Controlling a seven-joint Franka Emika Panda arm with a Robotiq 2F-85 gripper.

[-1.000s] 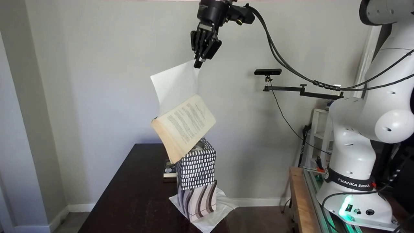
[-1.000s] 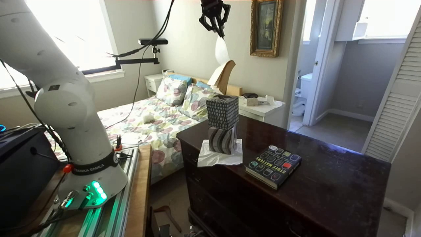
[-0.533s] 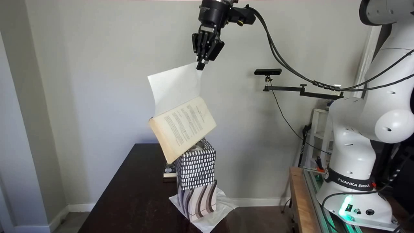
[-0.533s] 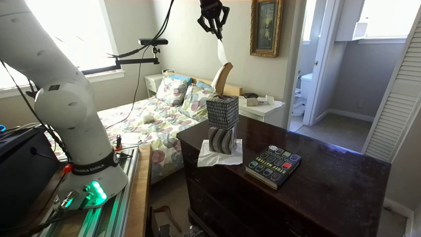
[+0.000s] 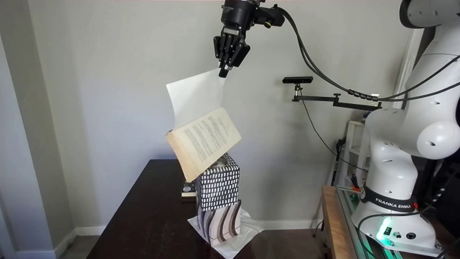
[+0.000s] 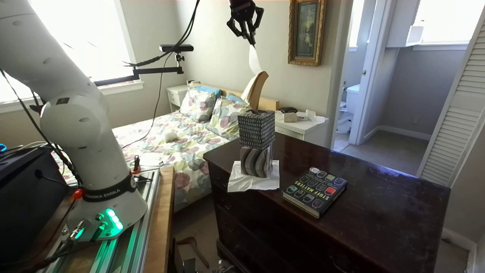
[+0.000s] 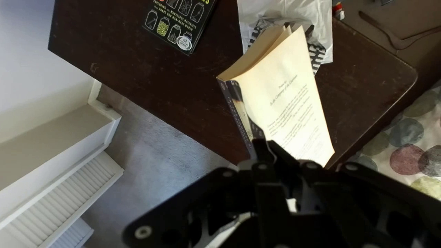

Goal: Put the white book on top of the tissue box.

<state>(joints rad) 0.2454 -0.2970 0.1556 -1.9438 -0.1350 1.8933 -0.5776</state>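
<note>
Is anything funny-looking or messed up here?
Yes: the book hangs open and tilted. The gripper pinches just a corner of its white cover, so the pages dangle below. Whether it touches the tissue box is unclear.

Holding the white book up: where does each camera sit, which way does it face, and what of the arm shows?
In an exterior view: beside the arm, facing the tissue box and grey wall; arm at picture right, jaws at top.
In an exterior view: beside the arm, looking down across the dresser toward the bed; arm at picture left, jaws at top.
Wrist view: wrist-mounted, facing down past the jaws at the open white book.
Both exterior views share the arm, tissue box and white book.
</note>
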